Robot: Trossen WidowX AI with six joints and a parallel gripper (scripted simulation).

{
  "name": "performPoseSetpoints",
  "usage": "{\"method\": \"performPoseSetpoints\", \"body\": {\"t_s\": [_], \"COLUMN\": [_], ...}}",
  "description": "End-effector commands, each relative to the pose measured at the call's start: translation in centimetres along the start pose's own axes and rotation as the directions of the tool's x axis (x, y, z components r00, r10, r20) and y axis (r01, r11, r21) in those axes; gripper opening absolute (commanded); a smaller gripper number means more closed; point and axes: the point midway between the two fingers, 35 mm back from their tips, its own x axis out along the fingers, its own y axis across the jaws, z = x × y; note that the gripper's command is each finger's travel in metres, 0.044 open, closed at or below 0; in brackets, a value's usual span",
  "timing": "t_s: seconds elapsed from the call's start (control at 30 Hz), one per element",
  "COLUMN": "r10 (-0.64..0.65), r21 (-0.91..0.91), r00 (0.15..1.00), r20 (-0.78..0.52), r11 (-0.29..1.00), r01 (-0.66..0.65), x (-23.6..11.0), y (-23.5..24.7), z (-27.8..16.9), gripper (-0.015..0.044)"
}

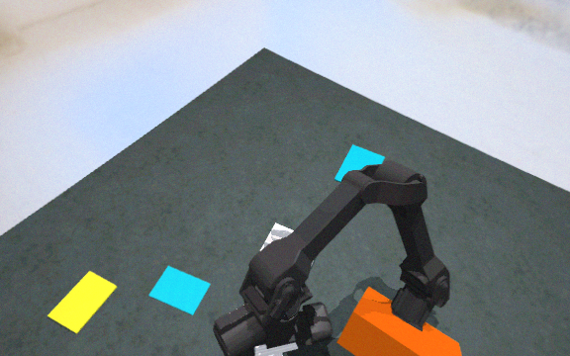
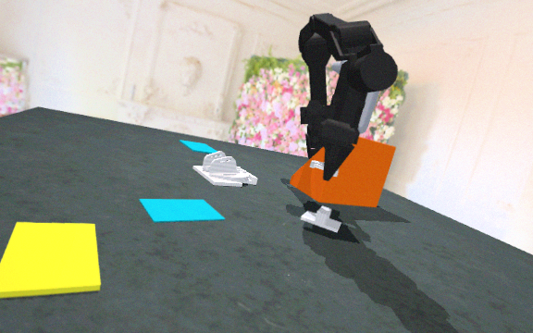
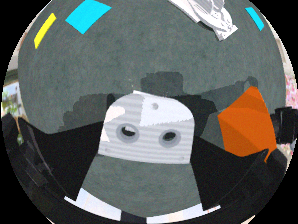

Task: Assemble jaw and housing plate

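My gripper hangs above the table, shut on the white ribbed housing plate, which has two round holes. The plate is held flat between the black fingers, clear of the table. A small white part, the loose jaw, lies on the table right under the gripper. In the wrist view a paler white piece shows just behind the plate. The white base with the fitted jaw sits further off to the left, partly hidden by the arm in the top view.
A large orange block stands close beside the gripper. Flat patches lie on the dark table: a yellow one, a cyan one, and another cyan one beyond the base.
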Motion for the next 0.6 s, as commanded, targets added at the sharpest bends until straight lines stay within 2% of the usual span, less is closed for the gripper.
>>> {"method": "performPoseSetpoints", "body": {"t_s": [0.0,0.57], "r10": [0.010,0.018], "r21": [-0.054,-0.267], "r00": [1.000,1.000], "r20": [0.000,-0.003], "r11": [0.999,0.963], "r01": [-0.010,-0.018], "x": [-0.5,-1.1], "y": [-0.3,-2.2], "z": [1.6,6.9], "gripper": [0.0351,0.0351]}}
